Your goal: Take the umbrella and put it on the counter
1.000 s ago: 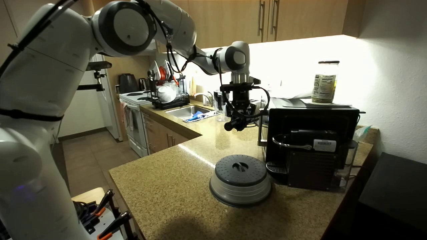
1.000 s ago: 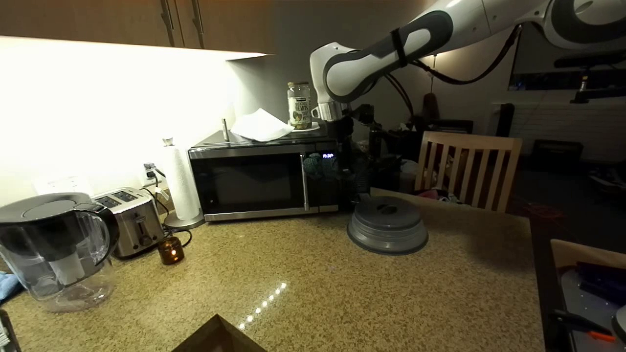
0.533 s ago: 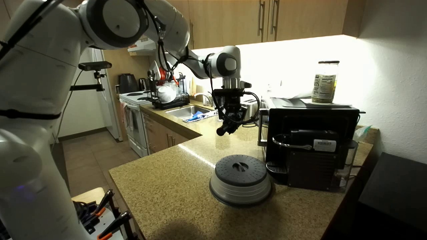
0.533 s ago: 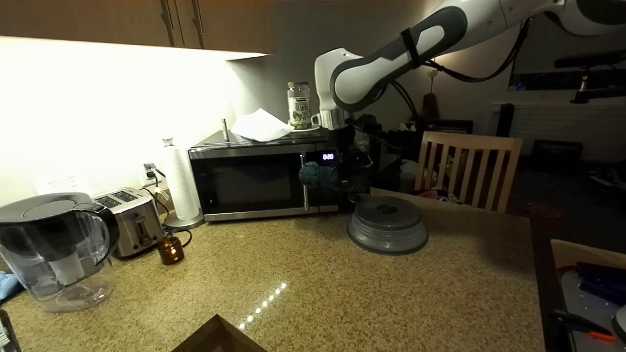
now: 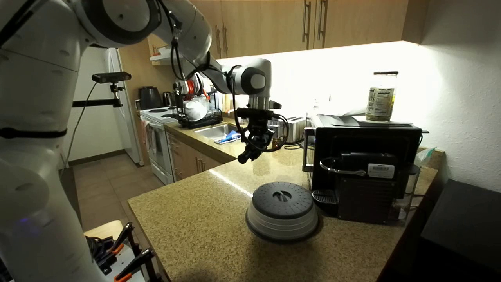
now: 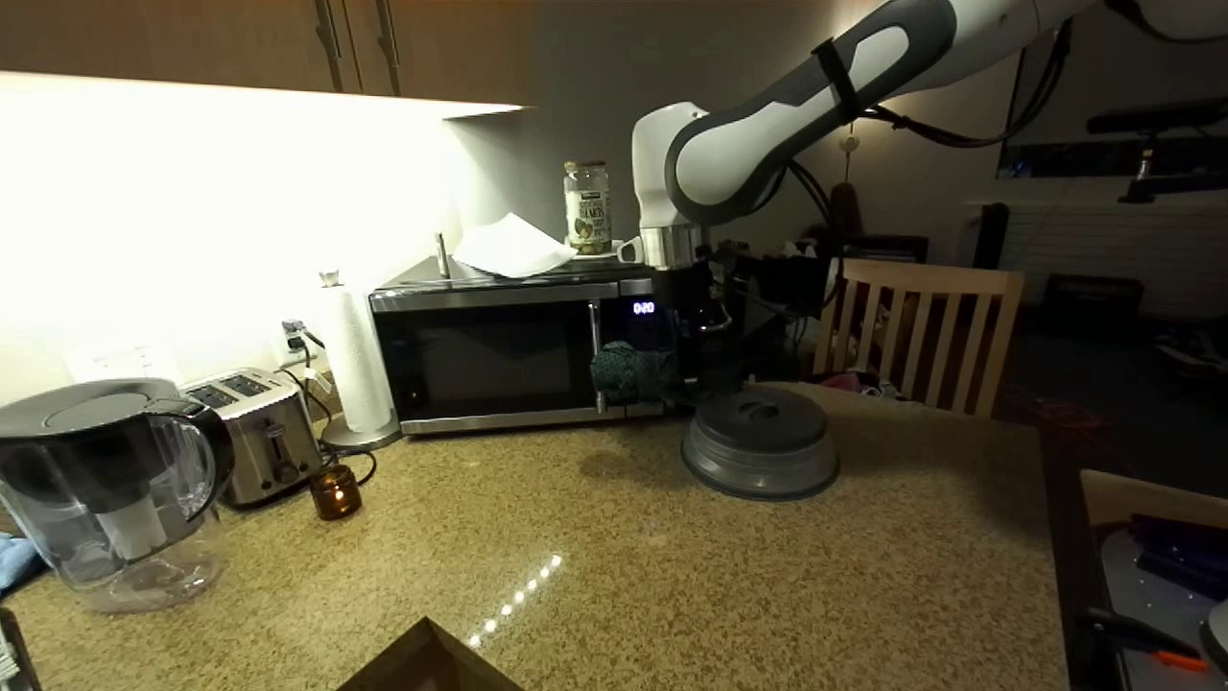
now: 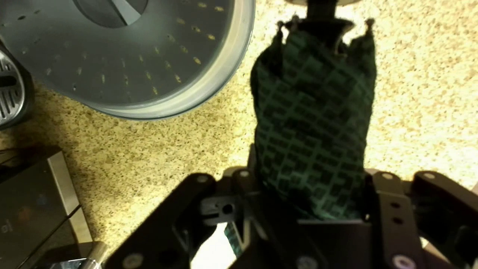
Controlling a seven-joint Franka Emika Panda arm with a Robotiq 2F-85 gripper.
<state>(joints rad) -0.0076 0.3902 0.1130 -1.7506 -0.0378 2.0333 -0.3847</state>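
The umbrella (image 7: pixel 313 123) is a dark green and black patterned bundle in the wrist view, its dark handle end pointing to the top of the picture. My gripper (image 7: pixel 312 175) is shut around its lower part, one finger on each side. In an exterior view the umbrella's green end (image 6: pixel 619 372) sticks out beside the dark gripper (image 6: pixel 686 374). In an exterior view its black handle end (image 5: pixel 243 157) tilts down from the gripper (image 5: pixel 260 141). The umbrella hangs above the tan speckled counter (image 5: pixel 203 219), not touching it. The counter also shows in an exterior view (image 6: pixel 767 595).
A round grey domed dish (image 5: pixel 282 219) stands on the counter near the gripper. A black coffee machine (image 5: pixel 368 196) and a microwave (image 6: pixel 499 360) stand beside it. A jar (image 6: pixel 587 206) tops the microwave. A toaster (image 6: pixel 273 437), water pitcher (image 6: pixel 106 489) and small amber candle (image 6: pixel 336 491) stand along the wall.
The arm has moved away from the microwave and lower, carrying the umbrella with it. A shadow now shows on the counter below the umbrella. The dish has not moved.
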